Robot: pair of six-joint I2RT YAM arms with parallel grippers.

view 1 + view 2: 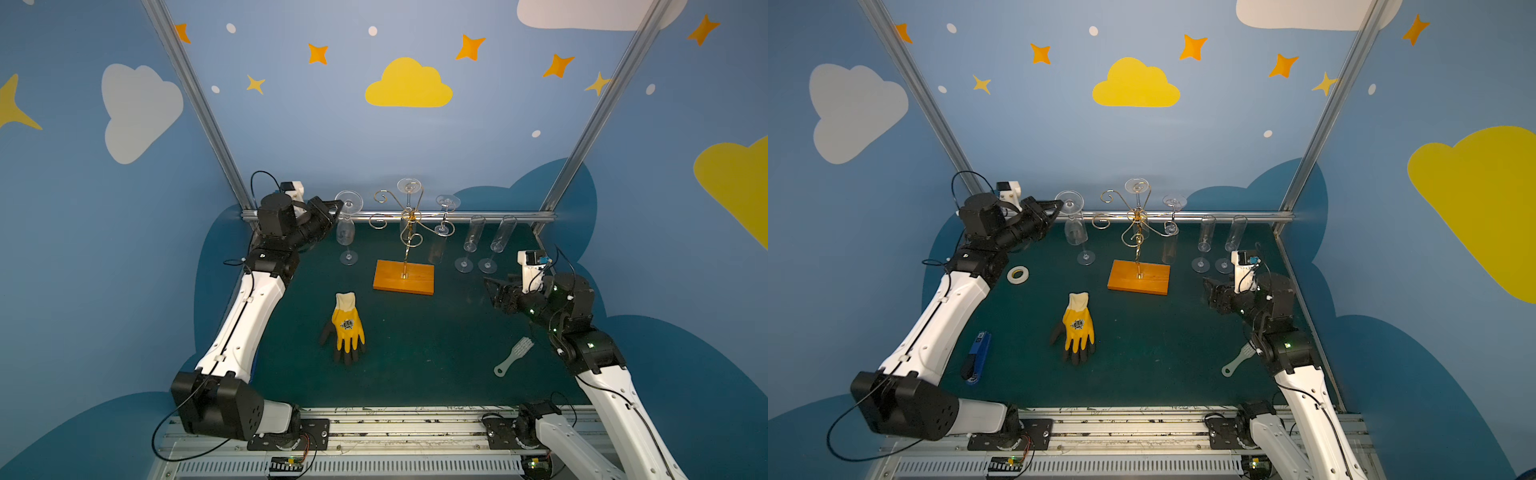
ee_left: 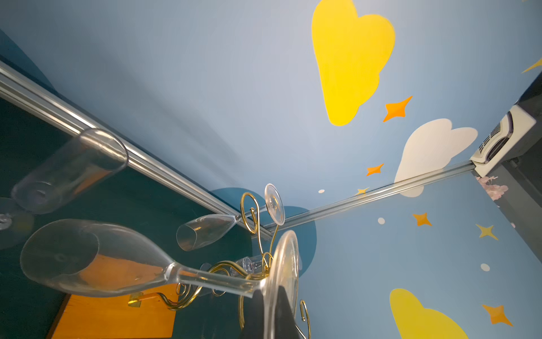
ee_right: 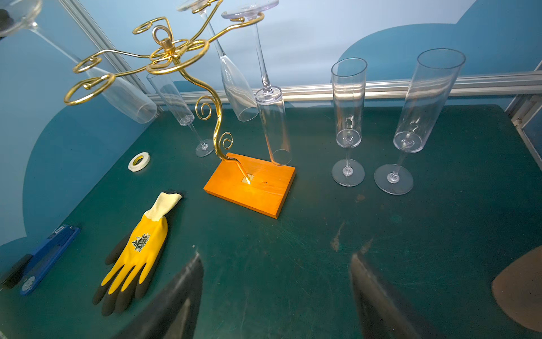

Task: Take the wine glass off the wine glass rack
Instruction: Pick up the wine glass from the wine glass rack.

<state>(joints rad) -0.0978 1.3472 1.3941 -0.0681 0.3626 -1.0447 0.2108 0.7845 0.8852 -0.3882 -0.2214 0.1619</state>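
Glasses: six. The left pincer [image 1: 338, 206] grips one inverted glass [image 2: 132, 264] by its foot, just left of the rack [image 1: 417, 278]. One upright glass [image 3: 176, 99] stands nearby. The rack carries two hanging glasses [image 3: 272, 129]. Two standing glasses [image 3: 349, 102] occupy the desk [image 3: 293, 229] at right. The right pincer [image 3: 275, 264] is wide and empty.

Six glasses [image 3: 349, 102]; one rack [image 3: 258, 193], glove [image 3: 140, 249], tape [image 3: 139, 161], stapler [image 3: 47, 252], brush [image 1: 515, 355].

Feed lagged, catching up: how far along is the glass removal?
Done: three glasses stand on the mat. In hand: the left gripper is shut on an inverted wine glass, clear of the wine glass rack. Left: set it down; two glasses hang on the rack. The right gripper is open.
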